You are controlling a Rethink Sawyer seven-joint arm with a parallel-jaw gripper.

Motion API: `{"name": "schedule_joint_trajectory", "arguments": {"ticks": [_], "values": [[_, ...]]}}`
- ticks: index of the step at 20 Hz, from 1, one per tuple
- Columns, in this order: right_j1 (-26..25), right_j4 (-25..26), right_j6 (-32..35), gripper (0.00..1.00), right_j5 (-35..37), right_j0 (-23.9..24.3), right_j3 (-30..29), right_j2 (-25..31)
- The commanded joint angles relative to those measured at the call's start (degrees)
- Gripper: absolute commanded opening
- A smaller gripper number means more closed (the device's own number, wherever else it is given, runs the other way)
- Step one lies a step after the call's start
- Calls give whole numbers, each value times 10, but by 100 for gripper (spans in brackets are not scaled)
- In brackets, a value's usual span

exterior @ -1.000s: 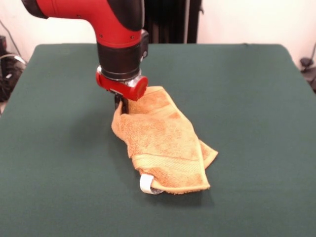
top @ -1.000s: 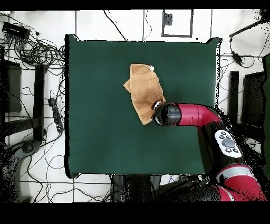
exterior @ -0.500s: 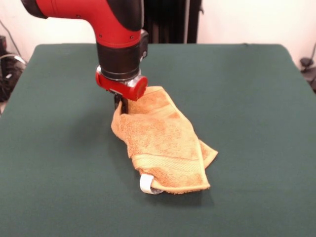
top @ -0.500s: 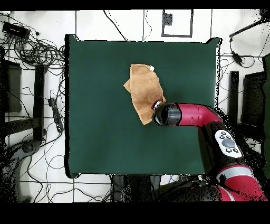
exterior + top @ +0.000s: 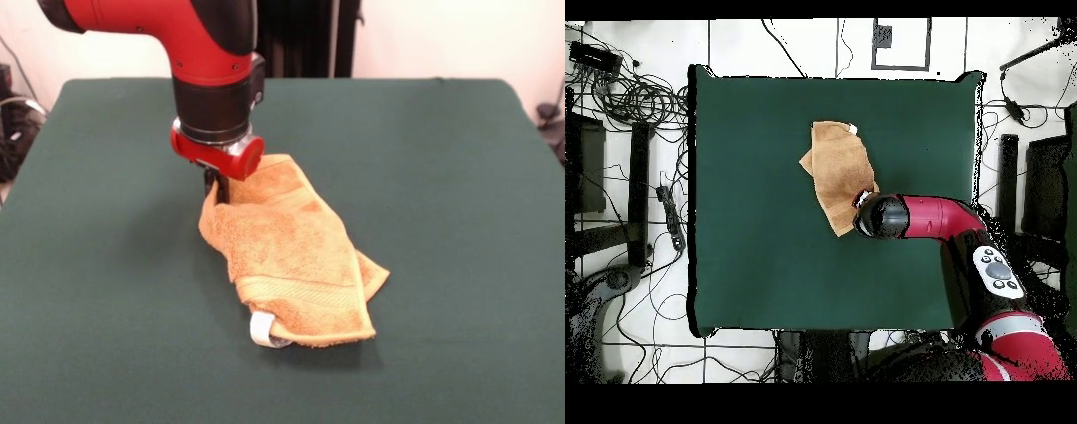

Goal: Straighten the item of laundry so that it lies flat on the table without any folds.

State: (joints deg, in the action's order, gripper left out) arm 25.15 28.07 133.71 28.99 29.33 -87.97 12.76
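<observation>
Front view: gripper (image 5: 215,187) is lowered at the folded towel (image 5: 291,256) far corner, presumably for unfolding; fingers are closed on it.

My workspace is a robotics lab: a green-clothed table (image 5: 765,250) on a white tiled floor (image 5: 625,360), ringed by tangled cables (image 5: 640,98) and black equipment stands (image 5: 1008,180).
</observation>
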Motion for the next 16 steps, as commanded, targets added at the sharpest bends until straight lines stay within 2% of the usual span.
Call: {"name": "schedule_joint_trajectory", "arguments": {"ticks": [1,16], "values": [[-26,-25,-75,0,69,5,14,69],[-17,-26,-135,0,177,35,70,100]]}}
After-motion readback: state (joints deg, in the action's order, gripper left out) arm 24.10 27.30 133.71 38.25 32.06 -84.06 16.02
